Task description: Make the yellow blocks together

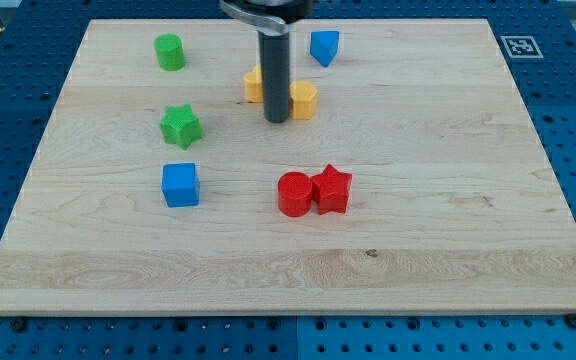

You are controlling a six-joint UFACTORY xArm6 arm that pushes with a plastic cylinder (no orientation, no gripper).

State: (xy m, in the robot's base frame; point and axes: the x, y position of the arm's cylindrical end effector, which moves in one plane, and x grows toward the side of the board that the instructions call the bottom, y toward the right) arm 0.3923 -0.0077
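Two yellow blocks sit near the board's top middle. One yellow block point(254, 86) shows to the left of the rod, partly hidden by it; its shape cannot be made out. The other yellow block point(304, 100), hexagon-like, shows to the right of the rod. My tip point(276, 120) rests on the board between them, at their lower edges, and appears to touch both. The rod hides any gap between the two yellow blocks.
A green cylinder point(170, 51) is at the top left, a green star point(180, 126) below it, and a blue cube point(180, 184) lower still. A blue block point(324, 46) is at the top. A red cylinder point(295, 194) and red star point(334, 189) touch at centre.
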